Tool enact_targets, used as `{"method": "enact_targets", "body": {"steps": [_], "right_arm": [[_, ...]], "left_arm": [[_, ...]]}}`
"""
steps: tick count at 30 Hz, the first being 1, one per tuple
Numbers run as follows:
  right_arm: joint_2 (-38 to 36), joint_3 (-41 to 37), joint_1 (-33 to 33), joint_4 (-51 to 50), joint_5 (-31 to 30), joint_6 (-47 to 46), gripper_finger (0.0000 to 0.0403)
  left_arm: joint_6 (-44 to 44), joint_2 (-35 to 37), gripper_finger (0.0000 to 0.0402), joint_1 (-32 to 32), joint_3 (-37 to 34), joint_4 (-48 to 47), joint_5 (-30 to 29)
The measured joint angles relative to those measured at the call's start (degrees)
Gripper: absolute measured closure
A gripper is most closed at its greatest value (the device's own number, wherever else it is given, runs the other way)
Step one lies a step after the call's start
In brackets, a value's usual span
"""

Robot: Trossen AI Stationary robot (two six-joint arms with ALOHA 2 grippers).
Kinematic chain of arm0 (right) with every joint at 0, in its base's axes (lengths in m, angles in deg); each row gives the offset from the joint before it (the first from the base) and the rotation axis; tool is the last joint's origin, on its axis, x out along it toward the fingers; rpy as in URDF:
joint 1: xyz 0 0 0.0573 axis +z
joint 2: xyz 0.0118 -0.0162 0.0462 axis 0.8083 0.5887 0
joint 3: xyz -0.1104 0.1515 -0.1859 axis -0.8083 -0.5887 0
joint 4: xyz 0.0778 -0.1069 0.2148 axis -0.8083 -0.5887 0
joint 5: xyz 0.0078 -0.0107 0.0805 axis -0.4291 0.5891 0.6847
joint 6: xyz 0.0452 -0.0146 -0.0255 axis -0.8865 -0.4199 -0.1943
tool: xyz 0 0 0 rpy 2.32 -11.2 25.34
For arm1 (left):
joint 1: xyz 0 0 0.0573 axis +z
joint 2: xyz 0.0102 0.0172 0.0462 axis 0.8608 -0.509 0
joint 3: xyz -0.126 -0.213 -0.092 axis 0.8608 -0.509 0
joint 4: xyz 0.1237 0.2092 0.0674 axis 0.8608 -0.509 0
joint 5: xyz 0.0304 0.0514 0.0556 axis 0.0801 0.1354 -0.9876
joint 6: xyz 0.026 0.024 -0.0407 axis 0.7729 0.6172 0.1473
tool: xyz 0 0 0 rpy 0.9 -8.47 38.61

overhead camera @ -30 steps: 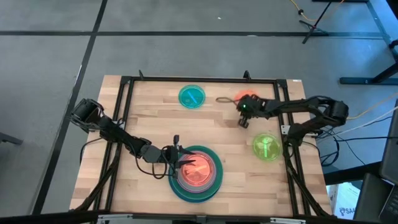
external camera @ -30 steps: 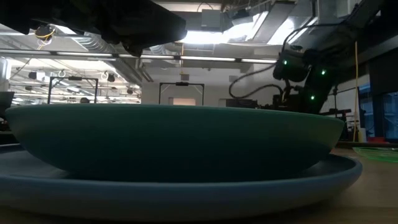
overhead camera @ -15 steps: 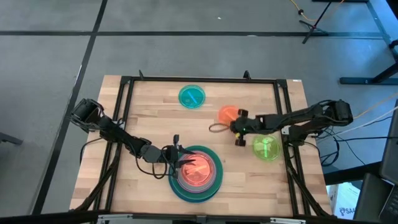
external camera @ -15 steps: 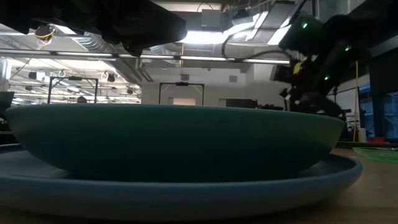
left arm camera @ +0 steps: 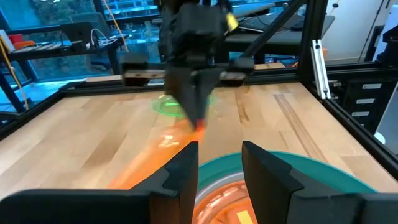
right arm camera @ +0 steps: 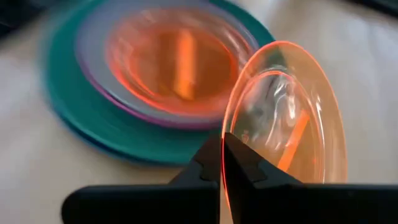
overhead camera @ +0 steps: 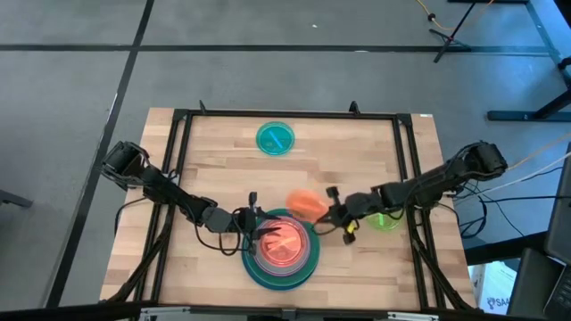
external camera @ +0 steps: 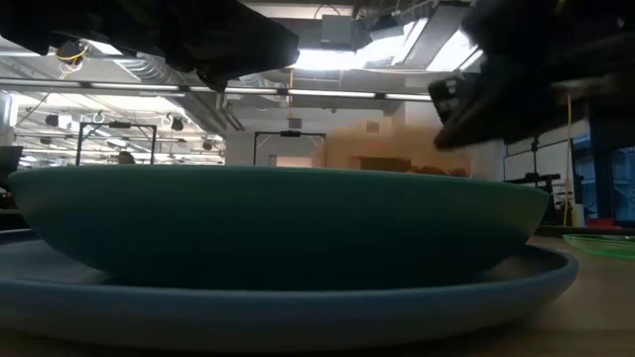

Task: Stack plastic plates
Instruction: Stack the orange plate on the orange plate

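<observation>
From above, the right gripper [overhead camera: 331,209] reaches in from the right side of the table [overhead camera: 223,174] and is clamped on the edge of a small orange plate [overhead camera: 306,204], holding it in the air just beside the upper right rim of the stack of plates [overhead camera: 282,248] near the table's front edge. That stack has large green and blue plates at the bottom, a medium plate above, and an orange one on top. The left gripper [overhead camera: 260,231] sits at the stack's left edge; whether its fingers are apart cannot be told from here. A small teal plate [overhead camera: 275,138] lies alone near the far edge, and a lime plate [overhead camera: 385,218] lies on the front side of the right arm, partly under it. At table height, the large green plate [external camera: 278,223] fills the frame, resting on the blue plate [external camera: 288,302]. Seen from the left wrist, the left gripper's fingers [left arm camera: 185,168] stand apart over the stack's rim, with the orange plate a blur between them and the right gripper. Seen from the right wrist, the right gripper's fingers [right arm camera: 208,165] are pinched on the rim of the tilted orange plate, with the stack beyond.
</observation>
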Motion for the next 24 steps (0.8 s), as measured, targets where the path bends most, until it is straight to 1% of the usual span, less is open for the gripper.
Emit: {"method": "enact_targets", "body": {"steps": [2, 4, 10, 15, 21, 24], "right_arm": [[0.2, 0.0, 1.2, 2.8, 4.2, 0.8, 0.0398], [0.6, 0.0, 2.3, 5.9, 6.6, 1.3, 0.0398], [3.0, 0.1, 5.2, 14.7, 7.2, 5.6, 0.0398], [6.3, 0.1, 5.8, 22.5, 11.7, 7.0, 0.0398], [11.6, 3.6, 5.8, 24.7, 12.6, 6.5, 0.0398], [15.1, 5.8, 5.8, 24.5, 14.3, 4.9, 0.0398]], "left_arm": [[0.0, 0.0, 0.0285, 0.0, 0.0, 0.0, 0.0], [0.0, 0.0, 0.0285, 0.0, 0.0, 0.0, 0.0], [0.0, 0.0, 0.0285, 0.0, 0.0, 0.4, 0.0], [-0.1, 0.0, 0.0285, 0.2, 0.0, 0.6, 0.0], [-0.2, 0.0, 0.0285, 0.3, 0.0, 0.6, 0.0], [-0.2, 0.0, 0.0285, 0.2, 0.0, 0.6, 0.1]]}}
